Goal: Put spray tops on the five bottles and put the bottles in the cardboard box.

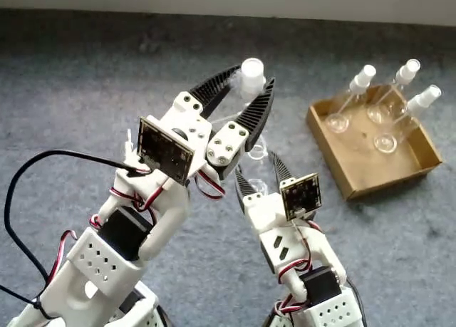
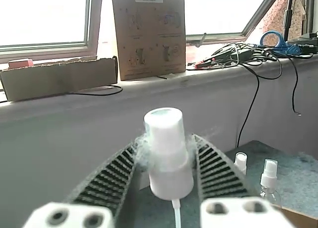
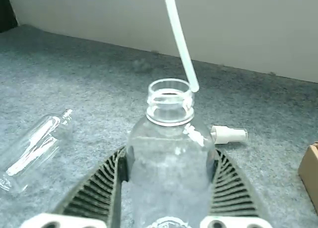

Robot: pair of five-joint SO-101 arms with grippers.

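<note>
"White plastic, that spray top [image 1: 252,72]. Is it secure?"

"It looks so. The left claw [image 1: 249,85] pinches it by the collar, high above the grey desk [image 1: 85,78], and the thin dip tube [image 3: 180,39] hangs down from it. The top is light and hard, so I judge that a modest squeeze will hold it. The tube is the soft part and will likely bend if it snags."

"And the bottle [image 3: 170,138]?"

"It stands upright with the right claw [image 3: 169,161] closed around its body, just below the shoulder. It is clear and smooth, so probably slippery, and empty, so it weighs next to nothing. I'd grip the wide body rather than the neck, because the threads need to stay free."

"Where is the tube's tip?"

"Right at the rim of the open neck. I cannot tell whether it is inside the rim or just touching it."

"What about the rest?"

"Three capped bottles [image 1: 390,92] stand in the cardboard box [image 1: 392,181], off to the side of the arms. An empty bottle [image 3: 35,143] lies on its side on the desk, and a loose spray top [image 3: 228,134] lies farther off. Both are round and will probably roll if nudged."
</note>
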